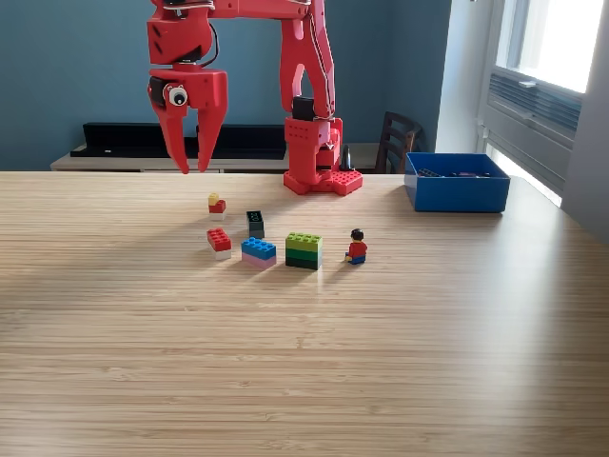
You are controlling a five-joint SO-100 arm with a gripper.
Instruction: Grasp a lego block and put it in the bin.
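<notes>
Nearest on the desk [304, 381]: green block [304, 250], blue-and-pink block [258, 251], red-and-white block [220, 242], a small figure [357, 247] at the exterior view's right. Just behind: dark block [255, 224], little red-and-yellow piece [217, 205]. Above these, pincer [191, 168] hanging empty, prongs nearly together, well off the surface. Farthest right, bin [457, 183], possibly holding pieces already. Best to pick one block, centre over it, descend straight, close across its flat sides.

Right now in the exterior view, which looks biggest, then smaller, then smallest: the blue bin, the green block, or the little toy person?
1. The blue bin, clearly biggest, even though it sits farther back.
2. The green block.
3. The little toy person, about as tall as the green block beside it but thinner.
</notes>
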